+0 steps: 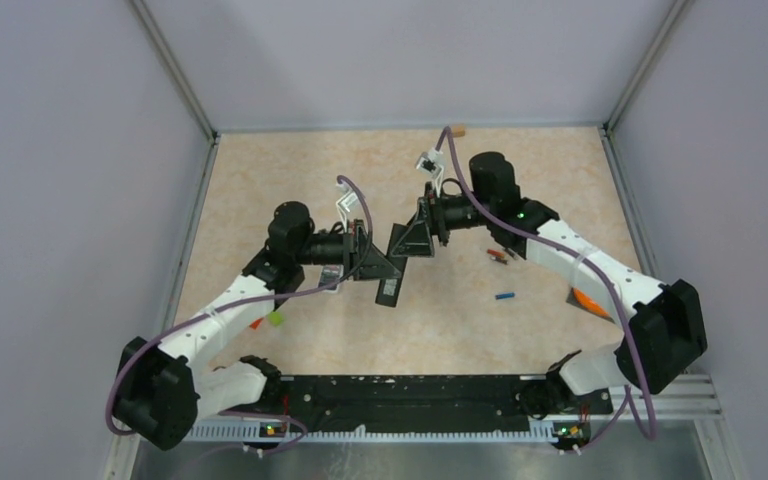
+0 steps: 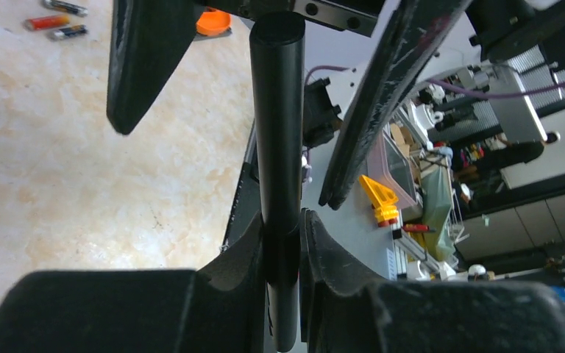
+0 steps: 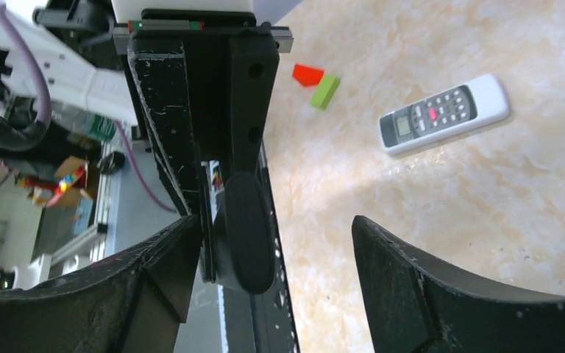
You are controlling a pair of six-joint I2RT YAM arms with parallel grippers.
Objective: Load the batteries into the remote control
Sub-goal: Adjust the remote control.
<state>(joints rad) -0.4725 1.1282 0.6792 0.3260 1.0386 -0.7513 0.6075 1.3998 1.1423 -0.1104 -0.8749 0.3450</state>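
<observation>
My left gripper is shut on a black remote control, held on edge above the table; in the top view it hangs below the left gripper as a dark bar. My right gripper is open and straddles the remote's far end, with the remote nearer one finger and a wide gap to the other. Red-and-dark batteries and a blue battery lie on the table to the right, below the right arm. The red-and-dark ones also show at the left wrist view's top left.
A white remote with a grey face lies on the table under the left arm. A red block and a lime-green block sit beside it. An orange object lies by the right arm. Grey walls enclose the table.
</observation>
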